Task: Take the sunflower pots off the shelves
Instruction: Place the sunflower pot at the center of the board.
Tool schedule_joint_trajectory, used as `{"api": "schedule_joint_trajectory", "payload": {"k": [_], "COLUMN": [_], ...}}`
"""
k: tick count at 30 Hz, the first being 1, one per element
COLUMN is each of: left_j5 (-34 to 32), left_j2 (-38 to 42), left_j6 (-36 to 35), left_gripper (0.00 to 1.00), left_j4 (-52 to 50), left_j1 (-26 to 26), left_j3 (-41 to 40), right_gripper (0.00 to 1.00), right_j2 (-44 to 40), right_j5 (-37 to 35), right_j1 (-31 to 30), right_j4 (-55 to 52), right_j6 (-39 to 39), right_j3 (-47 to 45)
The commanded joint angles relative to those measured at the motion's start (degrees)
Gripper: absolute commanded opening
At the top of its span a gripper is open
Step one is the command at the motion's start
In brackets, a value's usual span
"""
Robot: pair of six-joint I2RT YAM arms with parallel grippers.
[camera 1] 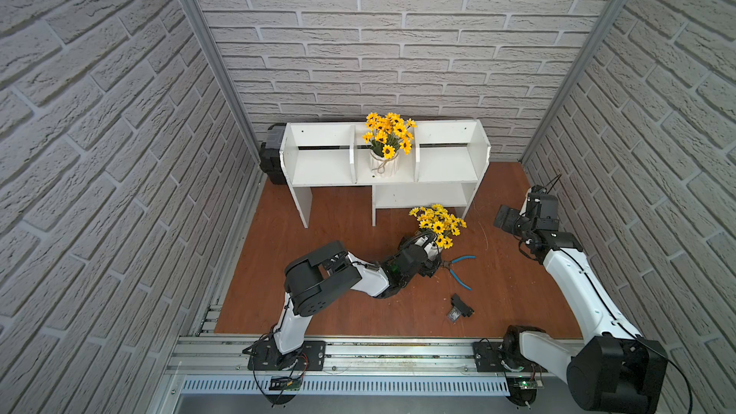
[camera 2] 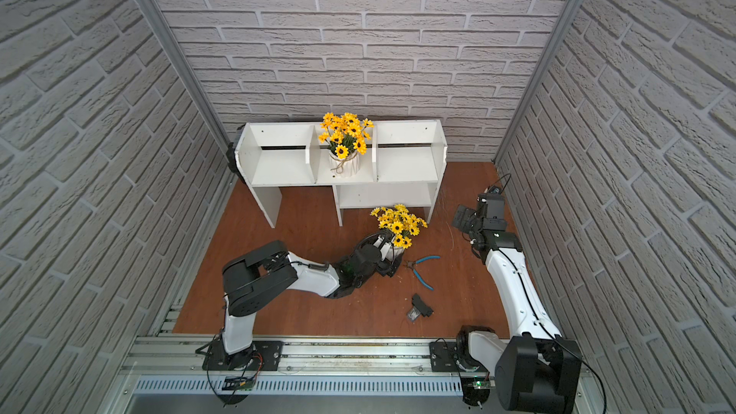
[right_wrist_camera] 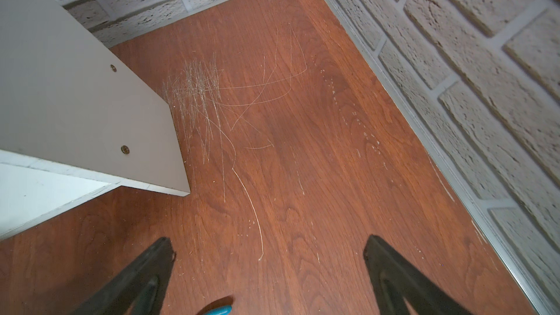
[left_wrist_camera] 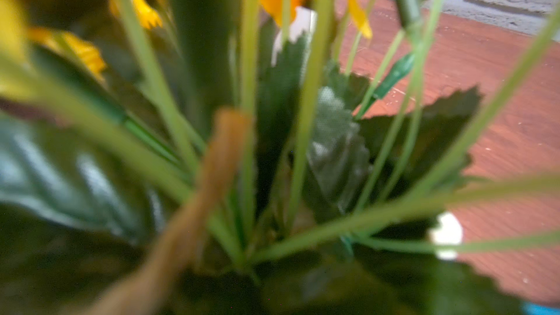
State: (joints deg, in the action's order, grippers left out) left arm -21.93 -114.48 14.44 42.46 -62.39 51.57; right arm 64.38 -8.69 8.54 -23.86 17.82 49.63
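Ceramic bow pot (camera 1: 384, 165) upright, middle upper compartment of shelves (camera 1: 318, 171); second pot (camera 1: 433, 248) down on table (camera 1: 320, 326) at left gripper (camera 1: 429, 258), jaws hidden, perhaps gripping. Right gripper (right_wrist_camera: 268, 240) spread, empty. Brittle, slick, top-heavy: take ribbed body, not floppy stems.

Whitish brick-pattern walls (camera 1: 398, 33) on three sides, grey metal corner posts (camera 1: 211, 53) rising behind the shelf unit (camera 1: 318, 169). Red-brown wood-grain floor (camera 1: 398, 320) under and in front of it. Pale scratches (right_wrist_camera: 197, 92) just beside its end panel. Black box (camera 1: 273, 153) against its other end. Aluminium rail (camera 1: 398, 352) well in front. Light even, diffuse.
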Motion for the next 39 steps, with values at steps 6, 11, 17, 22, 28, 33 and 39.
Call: {"api": "schedule_joint_trajectory", "payload": {"k": [6,11,17,22,28,33,39], "left_j5": [-1.7,-1.6,-1.1,-0.5,-0.3,-0.5,-2.0], "left_j2": [-3.2,-4.4,-4.9,-4.9,-4.5,-3.4,-0.6], "left_j6": [2.5,3.6,5.9,6.5,6.4,6.2,5.9], "left_gripper": [0.10,0.29,0.63,0.91,0.98,0.98,0.98], "left_j4": [7.9,5.6,3.0,2.1,1.0,0.1,-1.7], "left_j1": [-0.3,-0.2,-0.2,-0.4,-0.5,-1.2,-2.1], "left_j3": [4.6,5.2,5.1,4.2,4.2,3.6,2.2], "right_gripper": [1.00,1.00,1.00,1.00,1.00,1.00,1.00], "right_j2": [-0.9,-0.9,-1.1,-1.4,-1.6,-1.7,-2.3], "right_j5": [0.8,0.9,0.9,1.0,1.1,1.2,2.3], "right_j1": [0.3,0.3,0.3,0.3,0.3,0.4,0.4], "right_j4": [2.7,3.2,3.3,3.4,3.3,3.3,3.2], "right_j6": [0.3,0.4,0.3,0.3,0.2,0.2,0.0], "right_j3": [-1.4,-1.9,-1.9,-2.1,-2.2,-2.1,-2.0]}}
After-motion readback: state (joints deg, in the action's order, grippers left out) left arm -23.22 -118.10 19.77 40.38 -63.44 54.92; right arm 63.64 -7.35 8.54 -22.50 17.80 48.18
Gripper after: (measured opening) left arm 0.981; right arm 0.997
